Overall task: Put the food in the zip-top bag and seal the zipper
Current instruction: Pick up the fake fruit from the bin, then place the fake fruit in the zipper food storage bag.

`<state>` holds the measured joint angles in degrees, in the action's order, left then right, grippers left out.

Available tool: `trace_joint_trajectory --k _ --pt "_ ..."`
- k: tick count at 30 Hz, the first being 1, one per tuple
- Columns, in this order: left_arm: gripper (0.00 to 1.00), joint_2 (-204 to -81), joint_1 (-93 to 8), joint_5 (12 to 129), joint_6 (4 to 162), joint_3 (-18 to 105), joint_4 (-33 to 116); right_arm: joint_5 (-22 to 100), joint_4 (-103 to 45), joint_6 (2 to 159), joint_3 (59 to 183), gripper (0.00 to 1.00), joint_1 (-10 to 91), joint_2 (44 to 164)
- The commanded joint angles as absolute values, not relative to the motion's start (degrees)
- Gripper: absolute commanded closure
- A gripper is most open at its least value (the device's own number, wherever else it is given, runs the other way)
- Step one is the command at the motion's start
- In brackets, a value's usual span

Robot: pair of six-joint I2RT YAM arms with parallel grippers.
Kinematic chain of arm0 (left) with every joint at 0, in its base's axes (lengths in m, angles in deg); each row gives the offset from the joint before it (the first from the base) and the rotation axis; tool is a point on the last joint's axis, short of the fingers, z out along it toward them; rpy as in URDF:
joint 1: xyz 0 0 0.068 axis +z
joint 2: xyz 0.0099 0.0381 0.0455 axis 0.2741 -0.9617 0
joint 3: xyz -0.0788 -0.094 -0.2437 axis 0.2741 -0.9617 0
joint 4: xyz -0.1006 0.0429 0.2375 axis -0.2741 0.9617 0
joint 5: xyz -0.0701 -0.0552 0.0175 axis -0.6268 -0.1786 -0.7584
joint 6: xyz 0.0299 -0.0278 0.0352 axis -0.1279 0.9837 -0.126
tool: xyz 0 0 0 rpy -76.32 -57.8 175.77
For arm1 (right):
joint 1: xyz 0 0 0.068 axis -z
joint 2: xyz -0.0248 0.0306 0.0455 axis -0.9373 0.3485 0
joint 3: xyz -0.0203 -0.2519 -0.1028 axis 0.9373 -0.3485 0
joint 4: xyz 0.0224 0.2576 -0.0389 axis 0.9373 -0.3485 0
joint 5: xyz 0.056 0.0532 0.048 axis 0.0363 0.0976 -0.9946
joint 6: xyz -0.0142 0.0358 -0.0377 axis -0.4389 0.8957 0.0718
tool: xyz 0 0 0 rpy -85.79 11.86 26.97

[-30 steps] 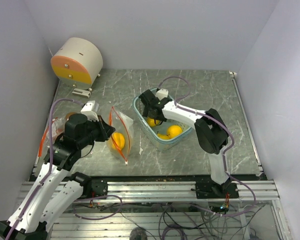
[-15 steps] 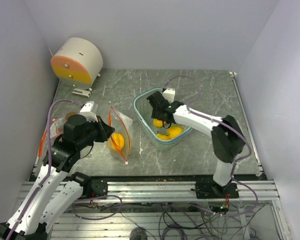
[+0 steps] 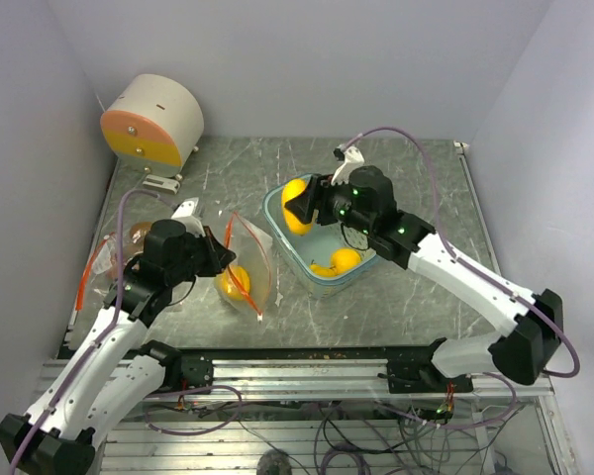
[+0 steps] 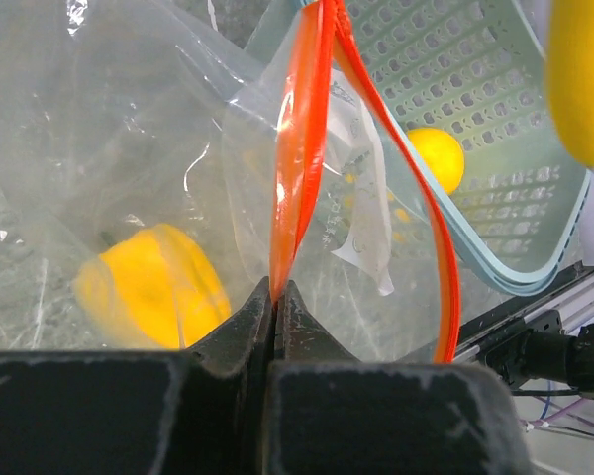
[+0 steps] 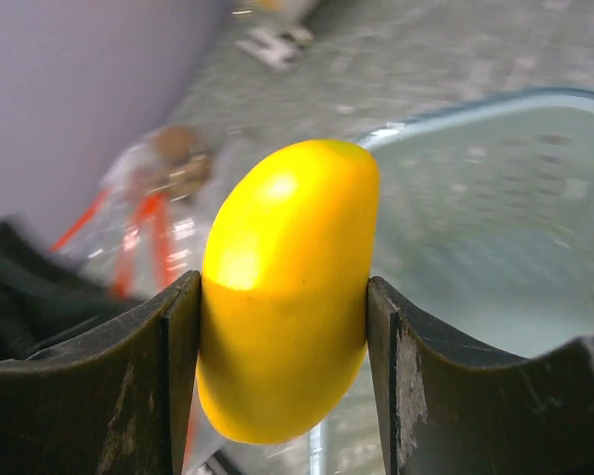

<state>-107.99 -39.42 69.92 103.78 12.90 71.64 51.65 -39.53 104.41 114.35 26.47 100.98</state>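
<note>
Fruit transfer, partly complete

Left tool point(image 4: 277, 299), pressed together, pinches the orange zipper strip point(image 4: 297, 148) of the clear zip-top plastic bag point(image 3: 249, 259), whose mouth stands parted on the grey marbled worktop point(image 3: 426, 198). One yellow lemon-like fruit point(image 4: 148, 287) lies inside. Right tool point(image 5: 282, 297) clasps a second yellow oval fruit point(image 5: 287, 247) above the light-blue perforated plastic basket point(image 3: 317, 287), where at least two yellow fruits point(image 3: 345, 259) remain. Sealing is not yet begun. No legible writing appears.

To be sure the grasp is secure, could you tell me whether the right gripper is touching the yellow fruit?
Touching. The right wrist view shows the right gripper, its fingers pressed against both sides of the yellow fruit, no gap.
</note>
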Motion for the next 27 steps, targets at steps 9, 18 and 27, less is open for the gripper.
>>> trace_joint_trajectory --k 9,18,27 --pt "0.93 -111.54 -39.55 67.61 104.73 14.08 65.63 12.26 -14.56 104.08 109.35 1.00 19.41 101.51" --pt "0.93 -111.64 -39.55 66.85 105.09 14.26 65.33 25.15 -17.68 107.43 105.49 1.00 17.69 105.56" --pt "0.93 -108.50 -39.55 65.83 105.39 17.13 68.41 43.30 -31.92 103.36 110.99 1.00 16.81 112.54"
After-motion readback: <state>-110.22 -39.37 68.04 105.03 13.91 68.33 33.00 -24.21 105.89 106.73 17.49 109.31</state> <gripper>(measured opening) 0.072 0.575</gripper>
